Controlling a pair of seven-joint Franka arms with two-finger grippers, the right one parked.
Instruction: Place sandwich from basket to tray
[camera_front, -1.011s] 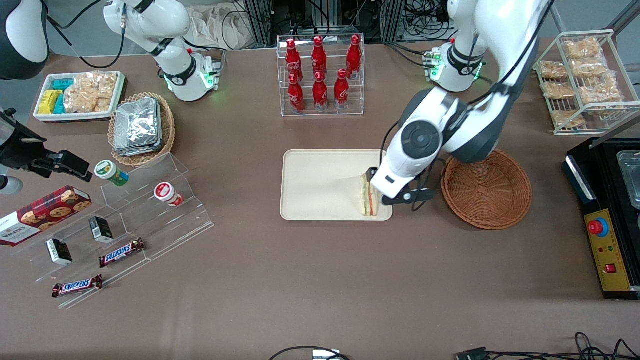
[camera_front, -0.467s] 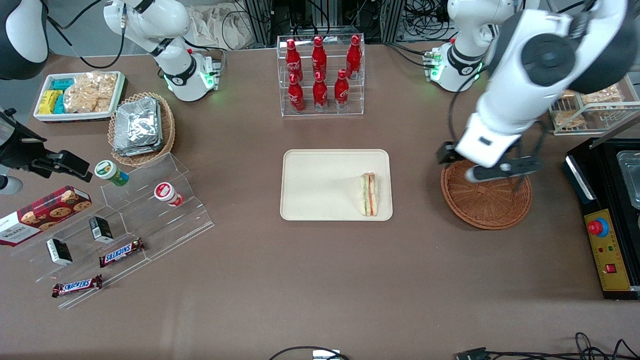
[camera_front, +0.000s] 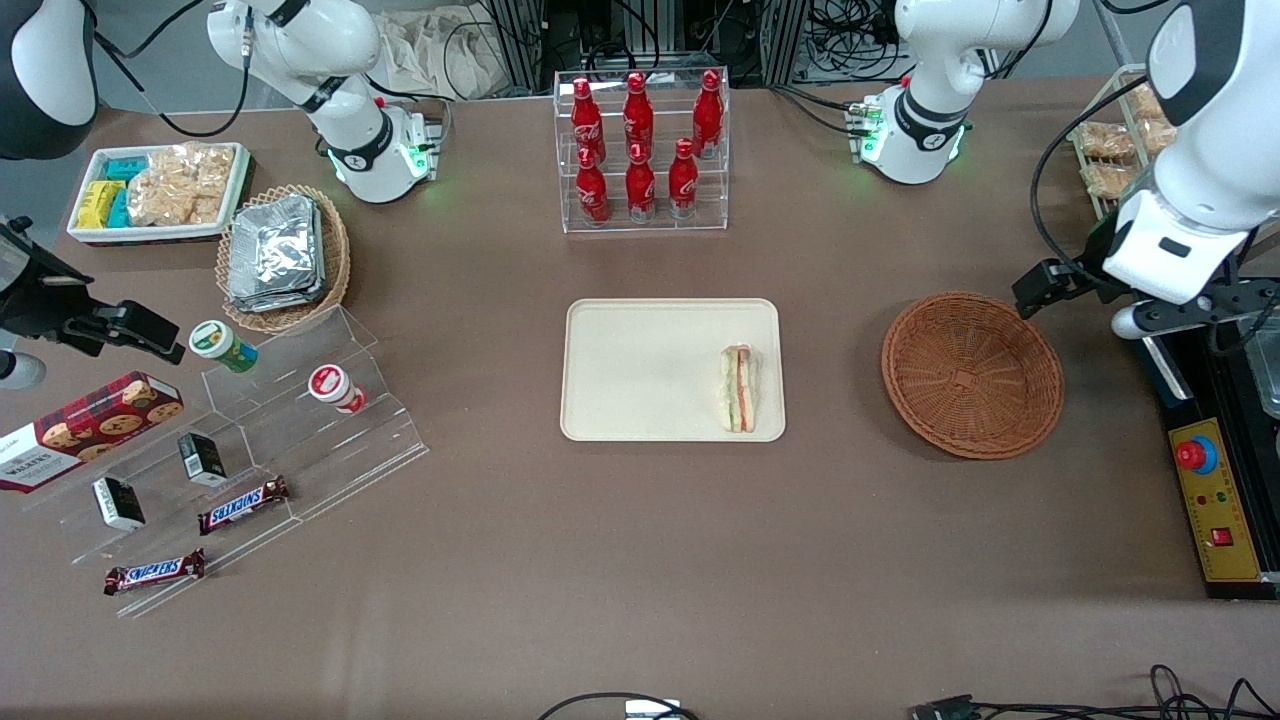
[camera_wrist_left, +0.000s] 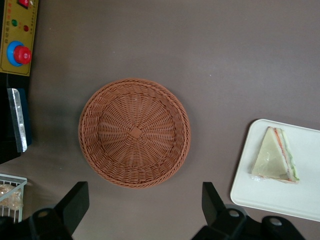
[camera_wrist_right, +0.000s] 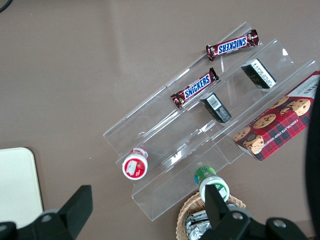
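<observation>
The small wedge-shaped sandwich of pale bread with green and red-pink filling (camera_front: 740, 389) stands on its edge on the plain cream-beige rectangular plastic tray (camera_front: 640, 370), in the tray's corner nearest the front camera on the working arm's side. It looks light, soft and easily squashed, and its layers could slide apart. If it needed moving again, a gentle hold across the two bread faces near the thick crust end would seem safest.

The round reddish-brown woven wicker basket (camera_front: 972, 375) holds nothing. The left arm's hand (camera_wrist_left: 142, 207) hangs high, off the basket toward the working arm's end of the worktop; its fingers (camera_wrist_left: 75, 205) stand wide apart and carry nothing.

Half a second ago the hand was over the basket's rim, and a second ago it was at the sandwich on the tray. The sandwich has not shifted since.
</observation>
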